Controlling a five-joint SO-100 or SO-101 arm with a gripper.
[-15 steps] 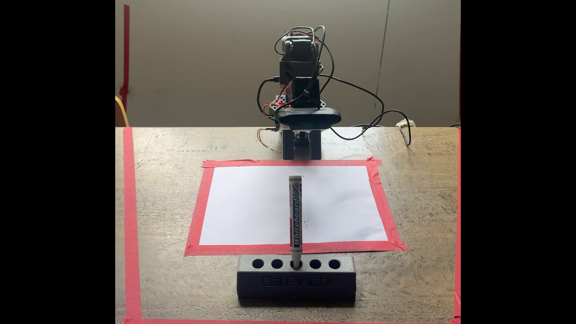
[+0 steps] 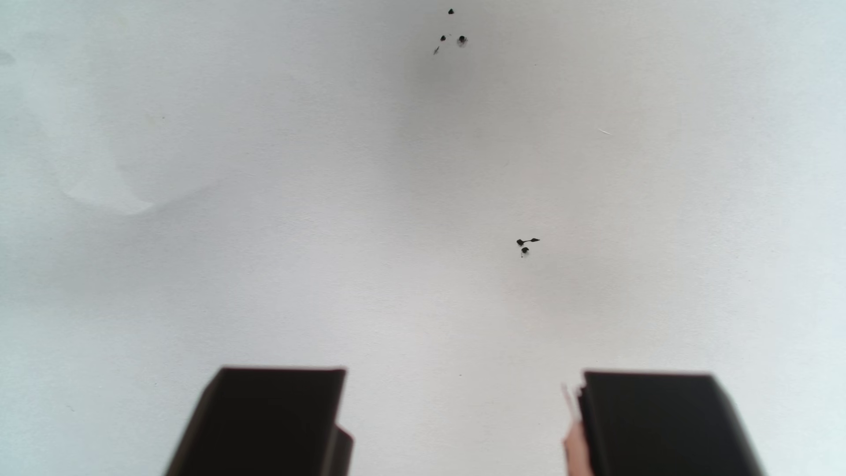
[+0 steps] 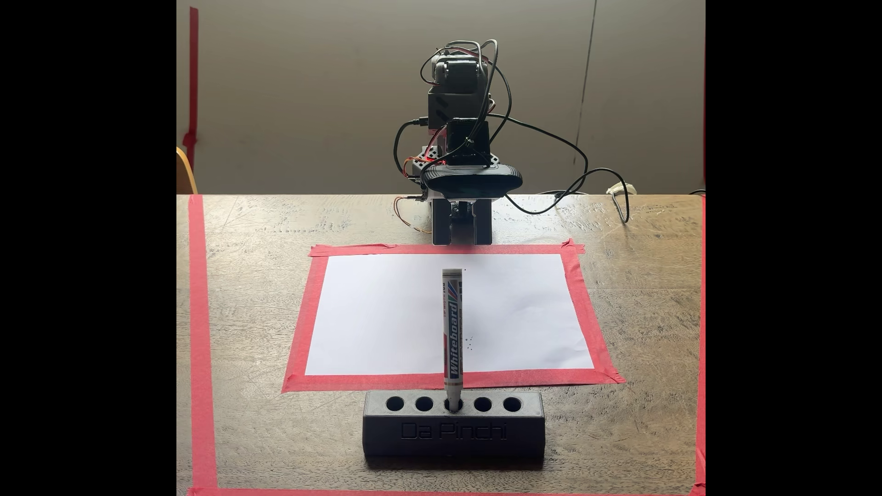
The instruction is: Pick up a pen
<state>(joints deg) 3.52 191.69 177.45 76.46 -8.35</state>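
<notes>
Whiteboard marker [image 3: 452,334] seated upright in middle hole of black holder [image 3: 453,431]. Gripper [image 2: 458,380] parted wide, nothing held, poised over white paper [image 2: 320,183].

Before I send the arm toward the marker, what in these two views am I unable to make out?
- White whiteboard marker: its tip sits hidden inside the black five-hole holder block, fixed view.
- End effector: finger bases cut off by the bottom edge, wrist view; in the fixed view the black camera covers its top.
- Ink specks on the white paper sheet: too small to read, fixed view.
</notes>
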